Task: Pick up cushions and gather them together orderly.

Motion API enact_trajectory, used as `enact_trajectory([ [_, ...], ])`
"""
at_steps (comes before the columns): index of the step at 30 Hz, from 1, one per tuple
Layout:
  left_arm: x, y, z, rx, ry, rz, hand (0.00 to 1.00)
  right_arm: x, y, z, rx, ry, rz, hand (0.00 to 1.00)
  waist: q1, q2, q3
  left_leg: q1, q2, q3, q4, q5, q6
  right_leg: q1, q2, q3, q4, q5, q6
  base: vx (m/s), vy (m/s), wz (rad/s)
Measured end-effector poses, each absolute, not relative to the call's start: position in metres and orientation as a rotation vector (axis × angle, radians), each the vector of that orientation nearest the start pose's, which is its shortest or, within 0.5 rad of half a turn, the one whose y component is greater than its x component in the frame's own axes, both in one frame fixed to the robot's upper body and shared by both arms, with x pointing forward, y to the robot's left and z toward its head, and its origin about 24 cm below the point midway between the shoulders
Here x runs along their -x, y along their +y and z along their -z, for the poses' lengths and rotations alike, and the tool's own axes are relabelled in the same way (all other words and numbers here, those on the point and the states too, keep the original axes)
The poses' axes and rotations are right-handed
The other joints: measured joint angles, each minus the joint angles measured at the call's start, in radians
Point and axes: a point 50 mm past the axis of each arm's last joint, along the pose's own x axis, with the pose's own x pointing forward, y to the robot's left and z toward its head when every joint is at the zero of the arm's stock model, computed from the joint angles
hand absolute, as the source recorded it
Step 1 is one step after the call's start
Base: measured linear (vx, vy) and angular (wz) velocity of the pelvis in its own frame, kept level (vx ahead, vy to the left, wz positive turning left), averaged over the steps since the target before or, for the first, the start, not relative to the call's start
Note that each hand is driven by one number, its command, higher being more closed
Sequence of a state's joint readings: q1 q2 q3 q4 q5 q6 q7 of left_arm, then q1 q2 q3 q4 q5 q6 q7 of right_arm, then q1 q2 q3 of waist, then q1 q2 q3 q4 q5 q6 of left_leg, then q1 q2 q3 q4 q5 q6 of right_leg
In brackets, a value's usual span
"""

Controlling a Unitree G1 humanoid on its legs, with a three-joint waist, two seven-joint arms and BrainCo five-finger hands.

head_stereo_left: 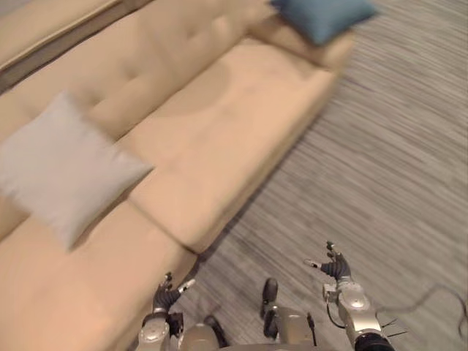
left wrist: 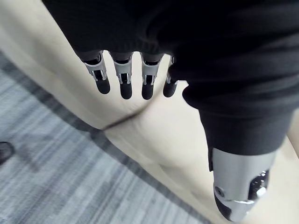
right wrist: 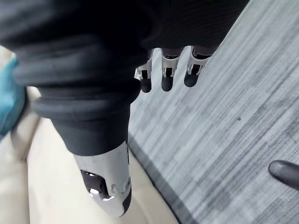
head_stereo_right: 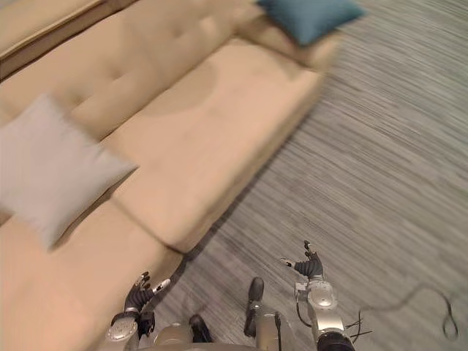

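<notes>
Released and empty, left hand (head_stereo_left: 167, 294) and right hand (head_stereo_left: 335, 267); pale grey square fabric cushion (head_stereo_left: 62, 168) on cream sofa (head_stereo_left: 219, 124) looks light, squashy: pinch a corner.

The blue cushion (head_stereo_left: 322, 16) is running off the top edge in both eye views, so its far corner is being cut away. In the right wrist view it is showing as a sliver at the picture's edge. The grey cushion (head_stereo_right: 47, 172) is crossing the left edge in the right eye view. The sofa (head_stereo_left: 219, 131) is reaching beyond the top, left and bottom edges, hiding its near end.
</notes>
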State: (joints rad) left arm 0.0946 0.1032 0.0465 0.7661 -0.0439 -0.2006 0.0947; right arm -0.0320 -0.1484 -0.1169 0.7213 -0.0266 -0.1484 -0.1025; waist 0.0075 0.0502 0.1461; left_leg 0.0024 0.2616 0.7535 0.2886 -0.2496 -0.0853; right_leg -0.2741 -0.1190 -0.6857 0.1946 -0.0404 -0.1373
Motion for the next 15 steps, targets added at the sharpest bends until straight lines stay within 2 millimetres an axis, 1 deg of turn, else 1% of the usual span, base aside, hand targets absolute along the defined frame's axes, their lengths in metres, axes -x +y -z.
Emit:
enact_trajectory([
  [1,-0.164,0.203,0.111,-0.082,0.626,-0.206,0.00,-0.206,-0.223,0.084,0.159,0.527,0.241,0.00,0.000,0.002,0.000,0.024,0.003,0.031,-0.003,-0.015,-0.023,0.008,-0.004,-0.035,0.012,-0.001,0.024,0.16,-0.202,-2.34],
  [2,-0.175,0.203,0.105,-0.090,0.595,-0.192,0.00,-0.205,-0.224,0.085,0.144,0.531,0.251,0.00,-0.018,0.014,0.000,0.056,0.011,0.055,-0.003,-0.013,-0.045,-0.013,0.042,0.042,0.029,-0.015,0.037,0.18,-0.191,-1.80],
  [3,-0.178,0.202,0.104,-0.090,0.586,-0.189,0.00,-0.204,-0.224,0.086,0.143,0.536,0.253,0.00,-0.025,0.016,0.001,0.069,0.022,0.055,0.012,-0.012,-0.055,-0.015,0.060,0.070,0.033,-0.025,0.034,0.26,-0.227,-1.75],
  [4,-0.180,0.201,0.102,-0.088,0.577,-0.187,0.00,-0.200,-0.224,0.088,0.143,0.549,0.253,0.00,-0.031,0.017,-0.001,0.078,0.059,0.045,0.088,-0.013,-0.069,-0.013,0.091,0.117,0.039,-0.046,0.042,0.21,-0.151,-1.36],
  [5,-0.182,0.201,0.101,-0.089,0.571,-0.185,0.00,-0.198,-0.224,0.089,0.144,0.554,0.253,0.00,-0.030,0.017,-0.001,0.060,0.113,0.022,0.219,-0.008,-0.075,-0.003,0.123,0.164,0.049,-0.063,0.036,0.29,-0.184,-1.74],
  [6,-0.183,0.198,0.101,-0.080,0.566,-0.180,0.00,-0.197,-0.221,0.091,0.140,0.557,0.245,0.00,-0.027,0.027,-0.002,0.010,0.197,-0.061,0.444,0.025,-0.018,0.023,0.167,0.224,0.048,-0.083,0.021,0.33,-0.138,-1.63],
  [7,-0.184,0.193,0.100,-0.070,0.561,-0.168,0.00,-0.195,-0.221,0.091,0.140,0.562,0.250,0.00,-0.022,0.029,-0.001,-0.034,0.226,-0.133,0.585,0.028,0.035,0.040,0.188,0.254,0.051,-0.091,0.008,0.34,-0.094,-1.51],
  [8,-0.184,0.189,0.100,-0.062,0.557,-0.161,0.00,-0.194,-0.220,0.092,0.139,0.566,0.251,0.00,-0.019,0.026,0.002,-0.089,0.222,-0.227,0.706,0.006,0.061,0.058,0.203,0.298,0.060,-0.107,-0.009,0.42,0.013,-1.38],
  [9,-0.183,0.184,0.101,-0.055,0.562,-0.151,0.00,-0.194,-0.217,0.093,0.134,0.569,0.245,0.00,-0.015,0.013,0.015,-0.167,0.153,-0.384,0.806,-0.008,0.047,0.101,0.209,0.354,0.068,-0.128,-0.010,0.34,0.057,-1.48],
  [10,-0.180,0.183,0.103,-0.055,0.571,-0.149,0.00,-0.194,-0.212,0.095,0.134,0.573,0.231,0.00,-0.001,0.001,0.021,-0.227,0.074,-0.489,0.830,-0.019,0.030,0.140,0.210,0.412,0.066,-0.143,-0.009,0.34,0.073,-1.39],
  [11,-0.177,0.184,0.103,-0.055,0.575,-0.153,0.00,-0.194,-0.209,0.095,0.140,0.573,0.220,0.00,0.014,-0.004,0.024,-0.259,0.040,-0.534,0.825,-0.020,0.032,0.160,0.210,0.447,0.063,-0.151,-0.003,0.34,0.114,-1.38],
  [12,-0.172,0.186,0.103,-0.058,0.576,-0.162,0.00,-0.195,-0.205,0.095,0.143,0.571,0.204,0.00,0.033,-0.007,0.026,-0.330,-0.007,-0.588,0.785,-0.023,0.036,0.192,0.210,0.497,0.052,-0.162,0.008,0.35,0.126,-1.14],
  [13,-0.169,0.187,0.102,-0.058,0.572,-0.171,0.00,-0.196,-0.201,0.095,0.149,0.571,0.186,0.00,0.042,-0.002,0.032,-0.397,-0.045,-0.622,0.723,-0.028,0.045,0.227,0.209,0.528,0.030,-0.171,0.018,0.45,0.179,-0.88],
  [14,-0.167,0.188,0.102,-0.058,0.572,-0.176,0.00,-0.196,-0.200,0.095,0.151,0.571,0.179,0.00,0.047,0.001,0.035,-0.428,-0.066,-0.638,0.678,-0.027,0.044,0.248,0.206,0.541,0.015,-0.175,0.024,0.41,0.196,-0.63],
  [15,-0.165,0.188,0.101,-0.056,0.565,-0.187,0.00,-0.198,-0.198,0.095,0.154,0.569,0.170,0.00,0.074,-0.004,0.039,-0.473,-0.123,-0.658,0.542,-0.022,0.035,0.277,0.188,0.576,-0.009,-0.186,0.042,0.43,0.215,-0.63],
])
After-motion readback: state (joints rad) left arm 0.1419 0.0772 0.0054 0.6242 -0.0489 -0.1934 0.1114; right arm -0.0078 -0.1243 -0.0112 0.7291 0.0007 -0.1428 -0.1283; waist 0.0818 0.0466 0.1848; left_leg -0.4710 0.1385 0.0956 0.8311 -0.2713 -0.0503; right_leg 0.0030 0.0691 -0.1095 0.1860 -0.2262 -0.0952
